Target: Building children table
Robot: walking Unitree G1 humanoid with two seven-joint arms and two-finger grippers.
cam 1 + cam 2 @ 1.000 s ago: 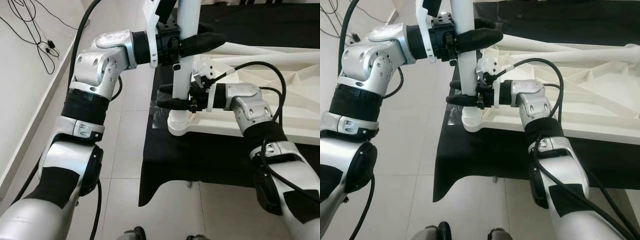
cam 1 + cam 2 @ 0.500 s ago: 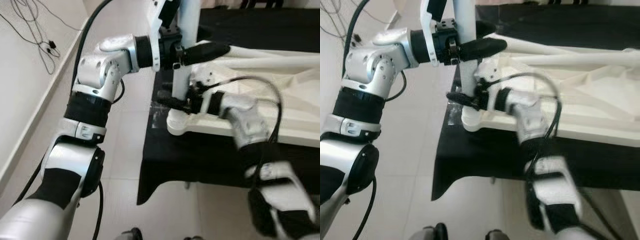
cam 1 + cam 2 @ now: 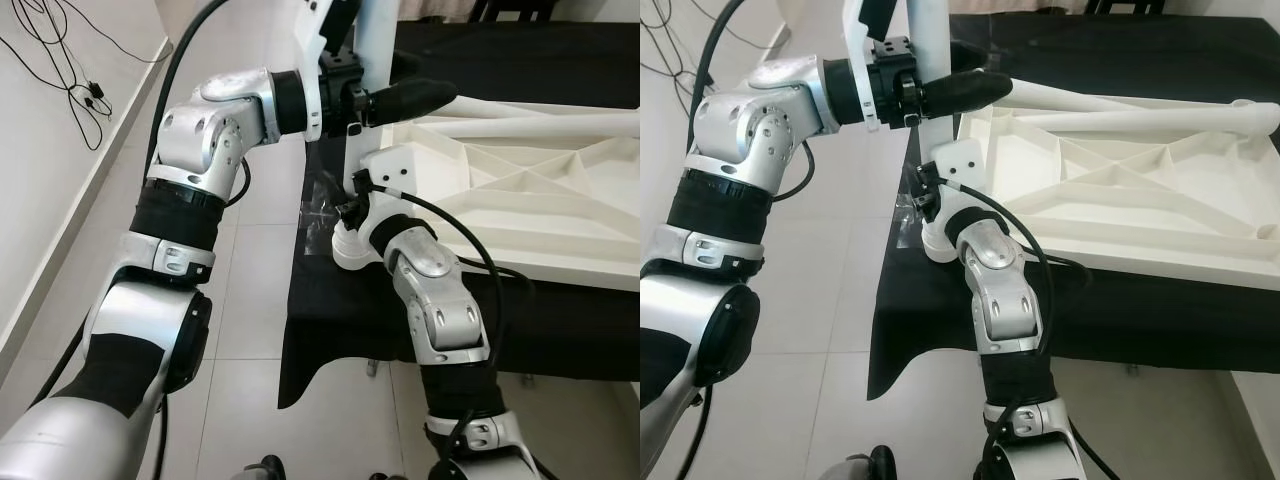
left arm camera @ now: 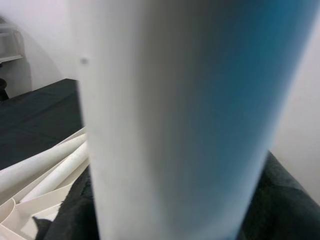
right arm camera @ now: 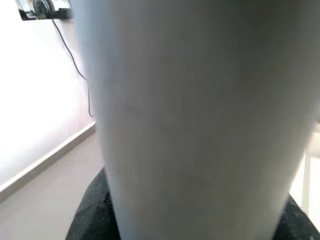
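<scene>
A white table leg stands upright at the near left corner of the upturned white tabletop, with its foot in the corner socket. High on the leg, my left gripper is shut around it, its black fingers on both sides. My right gripper is shut on the leg low down, just above the socket. In the right wrist view the leg sits close between the fingers. My right forearm hides most of that grip.
The tabletop lies on a surface covered in black cloth. Two more white legs lie across its far side. Tiled floor runs along the left, with a wall and loose cables beyond.
My right arm has swung its elbow from the right side round to the front of the table, with its gripper staying low on the leg. The left gripper keeps its hold.
</scene>
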